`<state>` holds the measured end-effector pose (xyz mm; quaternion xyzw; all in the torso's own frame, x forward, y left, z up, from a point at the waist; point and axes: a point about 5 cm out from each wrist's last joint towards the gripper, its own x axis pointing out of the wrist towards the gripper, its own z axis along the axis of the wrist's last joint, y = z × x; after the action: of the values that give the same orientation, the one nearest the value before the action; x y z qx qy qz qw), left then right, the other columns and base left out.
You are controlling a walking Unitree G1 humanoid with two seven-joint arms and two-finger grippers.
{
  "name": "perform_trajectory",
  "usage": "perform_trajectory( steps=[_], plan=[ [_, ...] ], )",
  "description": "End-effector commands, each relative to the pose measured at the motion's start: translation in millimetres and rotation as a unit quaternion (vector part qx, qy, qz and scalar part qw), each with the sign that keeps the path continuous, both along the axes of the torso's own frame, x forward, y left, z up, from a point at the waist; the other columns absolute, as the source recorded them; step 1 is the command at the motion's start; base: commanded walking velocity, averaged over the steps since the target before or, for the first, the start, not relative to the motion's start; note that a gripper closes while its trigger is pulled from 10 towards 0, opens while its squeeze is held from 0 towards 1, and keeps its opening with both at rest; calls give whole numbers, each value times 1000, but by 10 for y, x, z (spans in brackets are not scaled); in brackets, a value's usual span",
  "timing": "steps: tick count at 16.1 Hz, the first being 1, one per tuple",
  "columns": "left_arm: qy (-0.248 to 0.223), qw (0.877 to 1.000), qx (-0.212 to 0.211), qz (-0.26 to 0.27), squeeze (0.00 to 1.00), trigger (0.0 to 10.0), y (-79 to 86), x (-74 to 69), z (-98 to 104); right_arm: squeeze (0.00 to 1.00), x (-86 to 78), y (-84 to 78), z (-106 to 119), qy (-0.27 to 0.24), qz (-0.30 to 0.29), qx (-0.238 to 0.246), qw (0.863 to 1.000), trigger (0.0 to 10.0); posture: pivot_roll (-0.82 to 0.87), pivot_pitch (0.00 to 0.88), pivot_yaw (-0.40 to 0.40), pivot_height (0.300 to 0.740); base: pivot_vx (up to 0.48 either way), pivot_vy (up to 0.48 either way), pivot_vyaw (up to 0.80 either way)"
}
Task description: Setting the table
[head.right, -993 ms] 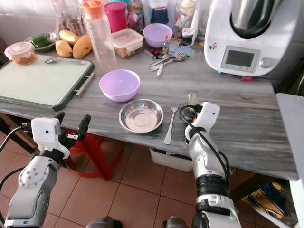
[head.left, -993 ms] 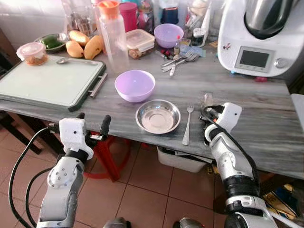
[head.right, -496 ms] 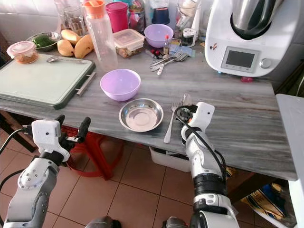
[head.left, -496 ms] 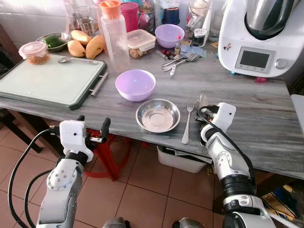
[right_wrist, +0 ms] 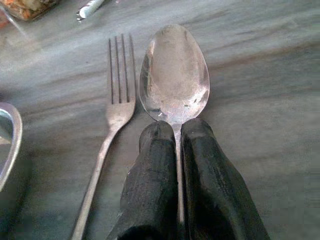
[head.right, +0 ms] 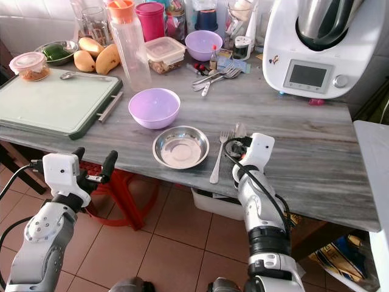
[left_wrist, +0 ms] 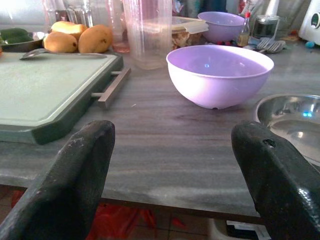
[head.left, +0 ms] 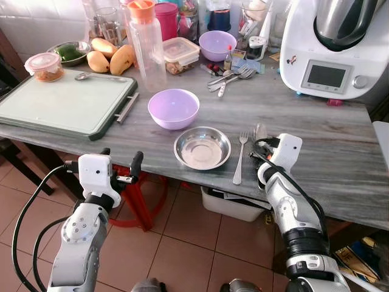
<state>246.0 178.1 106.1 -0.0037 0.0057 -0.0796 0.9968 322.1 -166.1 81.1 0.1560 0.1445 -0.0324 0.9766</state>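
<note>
Beside the fork point(right_wrist: 116, 107) on the bench point(head.left: 340, 164), my right gripper point(right_wrist: 177, 155) fingers pinch the spoon point(right_wrist: 174, 75) handle: stiff, slick, probably light metal. Left gripper point(left_wrist: 172, 165) fingers apart, idle.

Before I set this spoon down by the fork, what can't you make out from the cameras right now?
- Spoon: its handle is hidden between the right gripper's fingers in the right wrist view, so whether it touches the table is unclear.
- Eye views: the right wrist covers most of the spoon.
- Steel bowl: cut off by the edge in both wrist views.
- Back-row jars: too crowded to tell contents.
</note>
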Motion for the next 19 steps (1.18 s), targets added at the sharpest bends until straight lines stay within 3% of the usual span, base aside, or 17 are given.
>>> perform_trajectory(
  steps=[1,9,10,11,19],
  plan=[
    [-8,1000,3,-6,0,10000,-22,20,55,0,-35,-35,-52,16,-4,-10,1000,10000,20,28,25,740,0,0,0],
    [-9,1000,5,-7,0,10000,-39,34,55,0,-40,16,-84,25,12,-11,1000,10000,19,29,25,740,0,0,0],
    [-9,1000,5,-6,0,10000,-40,35,55,804,-39,16,-86,25,10,-10,1000,10000,21,28,25,740,0,0,0],
    [-9,1000,5,-5,0,10000,-40,35,56,1000,-38,16,-87,26,10,-13,1000,10000,21,28,25,740,0,0,0],
    [-11,1000,4,-5,0,10000,-51,49,60,1000,-29,2,-52,17,6,-16,1000,10000,20,27,24,740,0,0,0]
  ],
)
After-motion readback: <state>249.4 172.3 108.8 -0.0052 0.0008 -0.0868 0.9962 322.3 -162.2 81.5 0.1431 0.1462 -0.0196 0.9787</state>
